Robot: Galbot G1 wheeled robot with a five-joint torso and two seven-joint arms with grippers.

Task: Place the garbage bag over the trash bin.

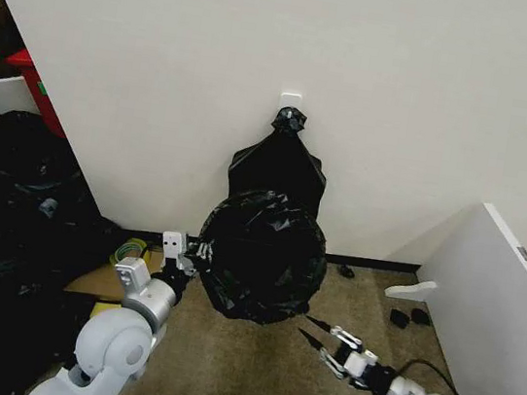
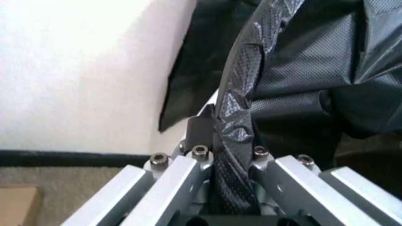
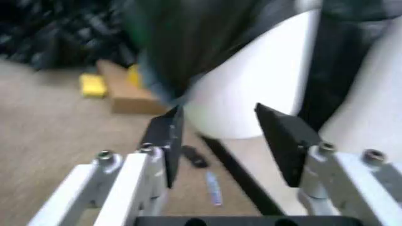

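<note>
the garbage bag [image 1: 261, 254] is already draped over the mouth of the trash bin [image 3: 251, 94], which stands on the carpet against the wall, below a knotted bunch of black bags [image 1: 279, 165] hanging from a white hook [image 1: 290, 97]. in the head view the black film covers the whole opening; in the right wrist view the bin's pale side shows bare below the bag's hem.

the left gripper [image 1: 180, 256] is at the bin's left rim, closed on a rolled band of the bag, with the film pinched between its fingers [image 2: 201, 136] in the left wrist view. the right gripper [image 1: 313, 330] hovers low at the bin's right front, jaws apart and empty, just off the plastic.

the step in hand looks like seating the hem around the rim. next, i judge, the right gripper needs a hold on the loose right edge to draw it down evenly without tearing the film or tipping the bin.

a cardboard box [image 1: 100, 280] lies on the floor to the left.
</note>
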